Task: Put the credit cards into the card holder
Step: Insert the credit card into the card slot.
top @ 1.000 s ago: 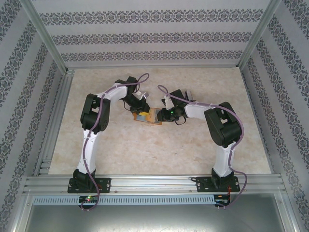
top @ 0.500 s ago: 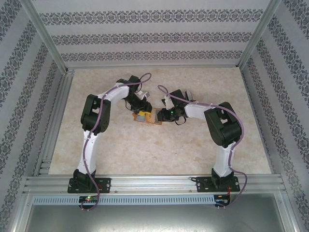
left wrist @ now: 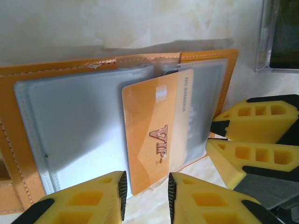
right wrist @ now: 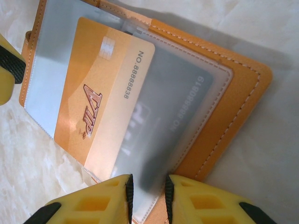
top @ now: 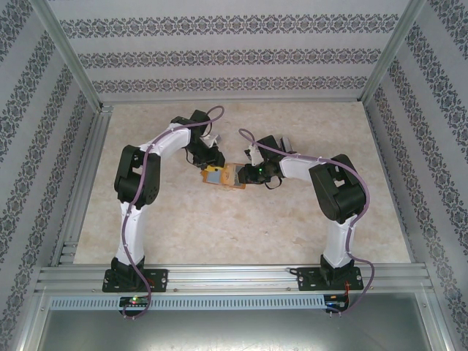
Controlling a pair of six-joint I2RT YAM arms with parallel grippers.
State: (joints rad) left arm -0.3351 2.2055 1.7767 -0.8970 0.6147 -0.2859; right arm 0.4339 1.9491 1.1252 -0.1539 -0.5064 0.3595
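Note:
The orange card holder (top: 228,177) lies open mid-table between both grippers, clear sleeves facing up (left wrist: 70,121). An orange "VIP" credit card (left wrist: 149,130) (right wrist: 98,93) lies on top of the sleeves. A grey card (right wrist: 182,102) shows through the frosted sleeve beside it. My left gripper (left wrist: 145,192) (top: 212,166) is open, its tips astride the orange card's near end without pinching it. My right gripper (right wrist: 148,196) (top: 246,175) is partly open at the holder's near corner (right wrist: 233,107), with sleeve and orange edge between its pads.
A clear plastic case (left wrist: 280,37) with dark contents lies just beyond the holder. The beige table (top: 219,234) is ringed by aluminium rails (top: 88,183) and patterned walls. The right gripper's yellow fingers (left wrist: 252,154) crowd the holder's right edge.
The left arm's elbow has swung left. Its gripper has drawn back slightly from the holder and its jaws have parted from the card. The right arm and the holder have not moved.

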